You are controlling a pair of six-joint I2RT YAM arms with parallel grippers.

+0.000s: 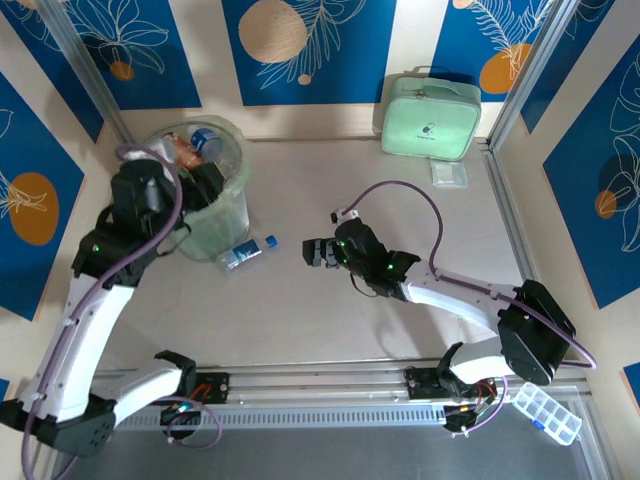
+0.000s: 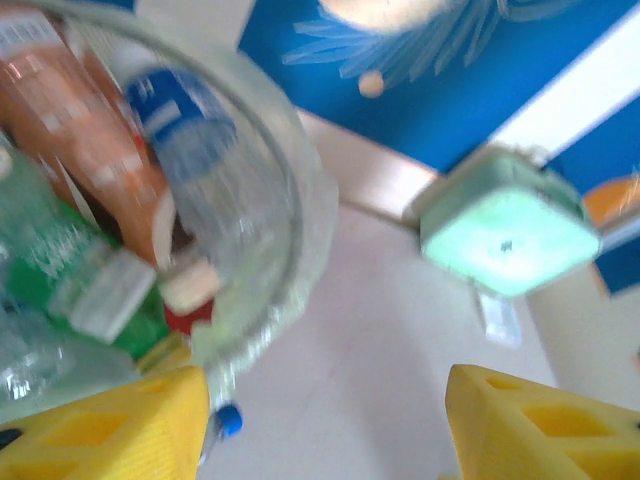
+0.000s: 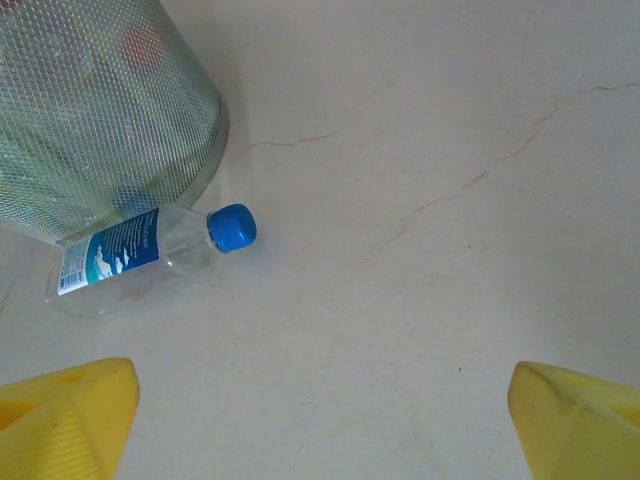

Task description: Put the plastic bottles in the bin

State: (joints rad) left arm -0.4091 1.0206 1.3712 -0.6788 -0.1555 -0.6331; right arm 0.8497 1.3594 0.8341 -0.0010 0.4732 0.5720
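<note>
Lying beside bin [image 3: 120, 110], blue-labelled bottle [image 3: 140, 255]; writing illegible

Mint-green case [image 1: 431, 117] at upper right against the back wall, with a small clear packet [image 1: 449, 173] on the table [image 1: 330, 320] just below it. Clear compartment box [image 1: 547, 413] at lower right. Blue leaf-patterned wall panels [image 1: 300, 50].
</note>
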